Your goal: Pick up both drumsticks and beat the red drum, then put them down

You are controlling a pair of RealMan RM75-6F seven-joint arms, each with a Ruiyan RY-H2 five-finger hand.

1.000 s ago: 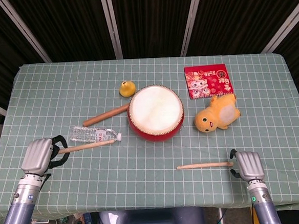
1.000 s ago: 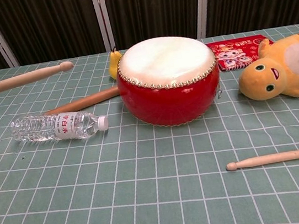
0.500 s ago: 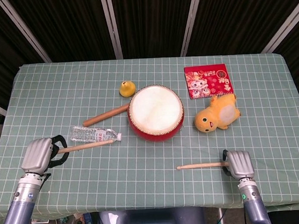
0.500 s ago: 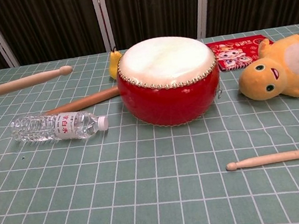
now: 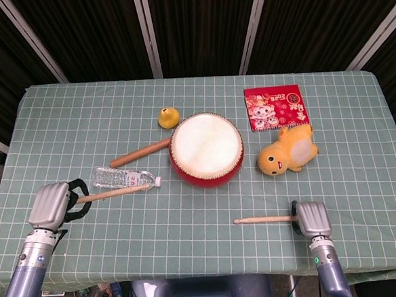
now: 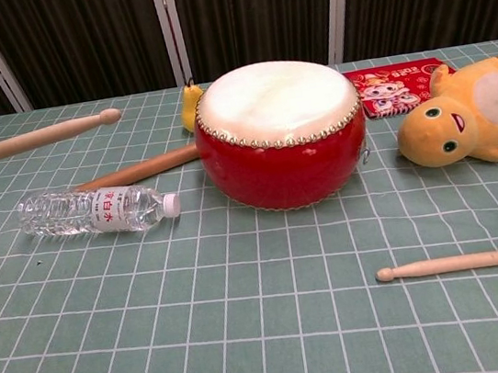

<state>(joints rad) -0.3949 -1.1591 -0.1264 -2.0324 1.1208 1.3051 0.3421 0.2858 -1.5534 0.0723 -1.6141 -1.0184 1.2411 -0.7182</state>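
Pale wood is what matters here: the right drumstick [image 5: 264,220] lies flat on the green gridded tablecloth [image 5: 192,257], near the front edge and well in front of the red drum [image 5: 206,150]. Its long axis runs across the table, side to side, with the rounded tip pointing toward the robot's left and the butt end reaching the right hand [image 5: 310,219]. That hand sits directly at the butt, so the stick extends away from it to the left; in the head view the hand covers the end of the stick, and whether its fingers have closed on the wood cannot be told. The left hand [image 5: 51,205] grips the other drumstick [image 5: 113,193], held clear of the table, its axis also roughly side to side and its tip pointing inward toward the drum, passing over a clear water bottle [image 5: 126,176]. My judgement is that the second pickup is in hand, and that the right hand needs a firm hold on the butt before lifting.
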